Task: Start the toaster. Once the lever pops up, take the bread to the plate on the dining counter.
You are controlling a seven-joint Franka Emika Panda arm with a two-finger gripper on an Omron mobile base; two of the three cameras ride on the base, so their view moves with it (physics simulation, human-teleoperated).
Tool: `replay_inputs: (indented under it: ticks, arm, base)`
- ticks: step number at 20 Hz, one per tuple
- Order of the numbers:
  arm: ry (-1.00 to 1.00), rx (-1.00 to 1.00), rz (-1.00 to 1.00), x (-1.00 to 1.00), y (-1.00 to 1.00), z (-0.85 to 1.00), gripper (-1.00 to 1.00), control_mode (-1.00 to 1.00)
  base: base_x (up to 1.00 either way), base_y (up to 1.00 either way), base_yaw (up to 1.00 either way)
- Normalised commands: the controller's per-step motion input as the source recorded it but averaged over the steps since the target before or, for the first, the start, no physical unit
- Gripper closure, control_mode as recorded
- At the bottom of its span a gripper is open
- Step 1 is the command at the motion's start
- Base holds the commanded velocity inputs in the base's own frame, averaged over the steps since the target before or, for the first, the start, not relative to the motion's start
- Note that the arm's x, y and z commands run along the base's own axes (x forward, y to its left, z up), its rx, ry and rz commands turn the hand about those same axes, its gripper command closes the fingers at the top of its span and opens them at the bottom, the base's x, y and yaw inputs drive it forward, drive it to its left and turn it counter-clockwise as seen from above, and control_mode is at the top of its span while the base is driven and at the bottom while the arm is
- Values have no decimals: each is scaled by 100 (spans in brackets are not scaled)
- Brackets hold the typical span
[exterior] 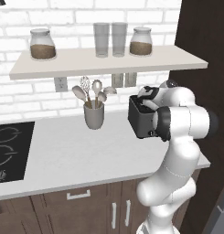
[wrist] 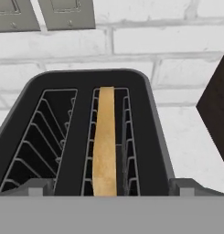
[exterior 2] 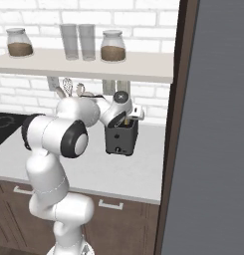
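At the far left of the white worktop lies the black hob, set flush in the surface. Further right, toward the brick wall, stands a grey utensil cup holding spoons and a whisk. Above it runs a pale shelf carrying a jar of brown grains at its left, two clear tumblers in the middle and a second jar at its right. Under the shelf, grey wall plates sit on the brick.

To the right of the cup, near the worktop's right end and beside a tall dark panel, stands the toaster, with a small knob low on its front in the right base view. The white arm rises in front of it and bends over its top.

The gripper hangs just over the toaster, pointing down into it. Its jaws stand wide apart and hold nothing: in the hand view the two finger tips sit at either end of the toaster's near edge, apart from the slice. The bread stands upright on edge in the right-hand slot as the hand view shows it, a pale yellow-tan slice between the wire guides; the left-hand slot has bare wires.
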Motion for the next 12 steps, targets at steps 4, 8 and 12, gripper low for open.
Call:
replay_inputs:
  ticks: [4,8,12]
  arm:
    - [0,0,0,17,0,-2,-100,-100]
    - [0,0,0,14,0,-3,-100,-100]
    - [0,0,0,14,0,-17,-100,-100]
  base:
    - [0,0,0]
    - [0,0,0]
    - [0,0,0]
